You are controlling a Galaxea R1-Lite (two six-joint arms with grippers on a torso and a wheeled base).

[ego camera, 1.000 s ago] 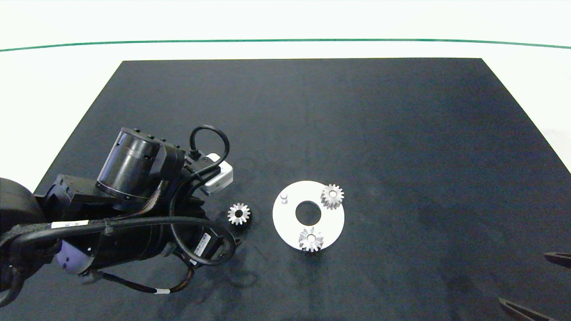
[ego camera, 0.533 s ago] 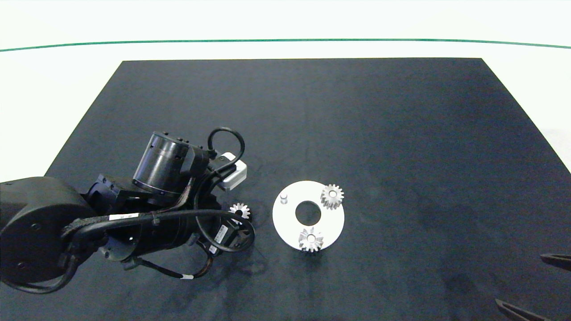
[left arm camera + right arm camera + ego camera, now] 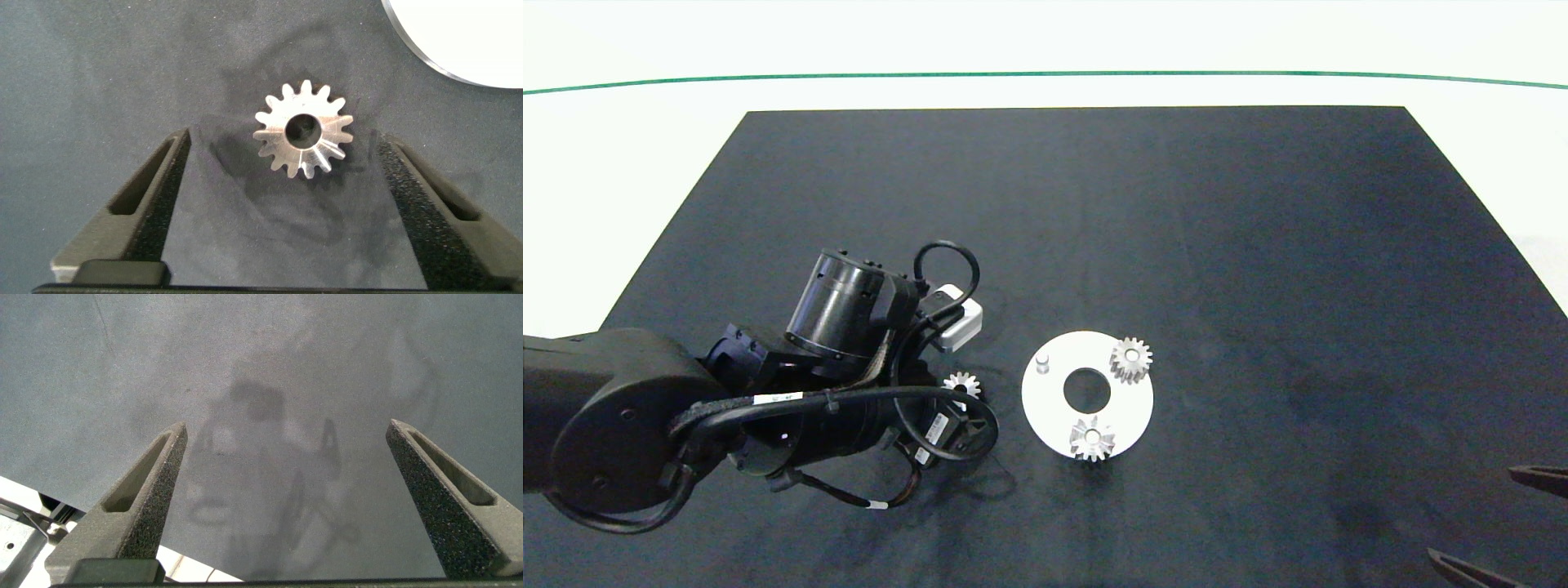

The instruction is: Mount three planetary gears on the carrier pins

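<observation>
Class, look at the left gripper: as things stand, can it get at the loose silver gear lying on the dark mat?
Probably yes. The left gripper is open, with the loose silver metal gear lying flat on the dark mat between its fingers, and nothing blocks it.

Setting reads as a robotics lab test bench, not a home or shop. A dark fabric-like mat lies flat on a white tabletop; a thin green line runs across the white surface beyond the mat's far edge. On the mat, toward its near side, sits a flat white round disc with machined metal gears on it, an assembly test piece rather than household goods. A dark robot arm with exposed cabling reaches over the mat's near left part.
</observation>
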